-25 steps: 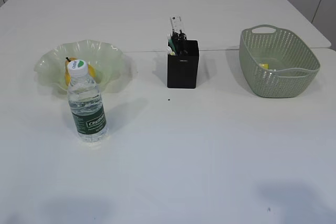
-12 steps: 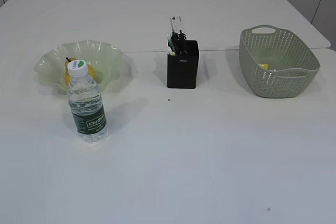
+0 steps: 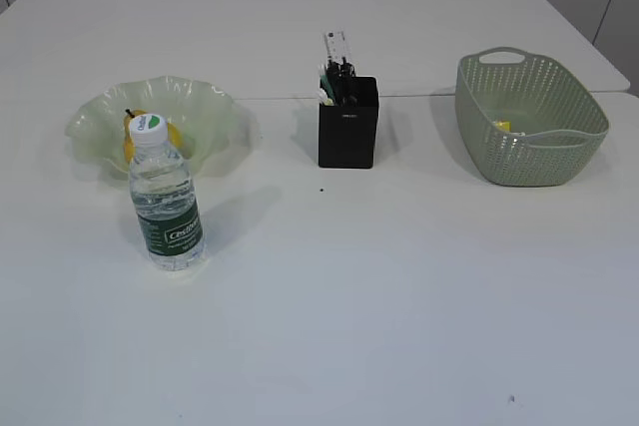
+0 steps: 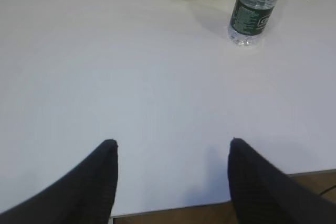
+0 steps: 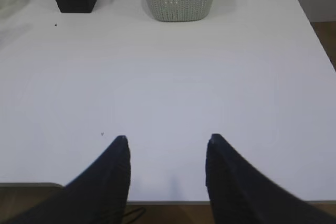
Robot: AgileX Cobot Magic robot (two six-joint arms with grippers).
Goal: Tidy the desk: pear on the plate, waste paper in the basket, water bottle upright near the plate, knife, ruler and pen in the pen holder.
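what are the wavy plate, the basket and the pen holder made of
The wavy plate looks like translucent pale green glass or plastic: light passes through its ruffled rim. The basket seems to be matte grey-green moulded plastic, with a woven-look perforated wall. The pen holder is an opaque black box with a dull sheen, probably plastic; metal cannot be ruled out.
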